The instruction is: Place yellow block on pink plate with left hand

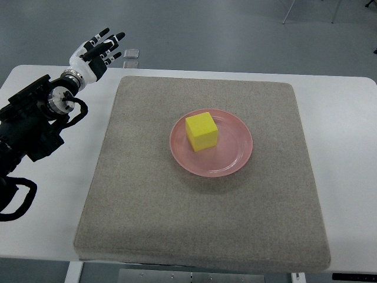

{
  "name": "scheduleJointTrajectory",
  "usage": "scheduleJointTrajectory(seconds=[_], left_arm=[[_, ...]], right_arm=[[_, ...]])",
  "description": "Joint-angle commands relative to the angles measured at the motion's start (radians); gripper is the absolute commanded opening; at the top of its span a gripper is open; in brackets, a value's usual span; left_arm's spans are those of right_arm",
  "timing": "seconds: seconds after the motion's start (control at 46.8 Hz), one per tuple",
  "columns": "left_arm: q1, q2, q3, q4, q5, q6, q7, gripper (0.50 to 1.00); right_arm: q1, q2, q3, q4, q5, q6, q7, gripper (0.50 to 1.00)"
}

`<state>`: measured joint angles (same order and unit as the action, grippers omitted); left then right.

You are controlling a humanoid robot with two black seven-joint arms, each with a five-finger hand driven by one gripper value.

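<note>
Left hand (97, 50) is seen with fingers spread and nothing held, raised over the white table (353, 147) well away from the pink plate (235, 159), beyond the far left corner of the grey mat (147, 206). On the plate, slightly left of its centre, the yellow block (201, 131) is resting. Placement is judged done; nothing appears left except parking the arm.

A yellow block (202, 131) sits on a pink plate (235, 154), over a grey-beige mat (147, 206) on a white table (347, 118).
</note>
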<state>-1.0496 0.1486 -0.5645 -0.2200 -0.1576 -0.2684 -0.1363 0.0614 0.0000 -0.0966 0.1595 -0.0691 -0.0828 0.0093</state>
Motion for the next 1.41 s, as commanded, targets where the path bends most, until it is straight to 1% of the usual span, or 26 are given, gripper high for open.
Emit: scheduleJointTrajectory(seconds=[0.0,0.15,0.876,1.388], left_arm=[[0.005,0.0,-0.011,0.001,0.001,-0.051,-0.015,0.958],[0.007,0.0,-0.005,-0.001,0.003,-0.052,-0.034,0.958],[0.01,0.002,-0.011,-0.002,0.001,-0.051,-0.034,0.964],[0.007,0.008,-0.006,-0.004,0.009,-0.051,-0.034,0.979]], right_arm=[[0.0,0.0,0.0,0.0,0.0,0.0,0.0,0.924],[0.0,0.0,0.0,0.0,0.0,0.0,0.0,0.924],[0.0,0.0,0.0,0.0,0.002,0.0,0.0,0.924],[0.0,0.0,0.0,0.0,0.002,0.0,0.0,0.924]])
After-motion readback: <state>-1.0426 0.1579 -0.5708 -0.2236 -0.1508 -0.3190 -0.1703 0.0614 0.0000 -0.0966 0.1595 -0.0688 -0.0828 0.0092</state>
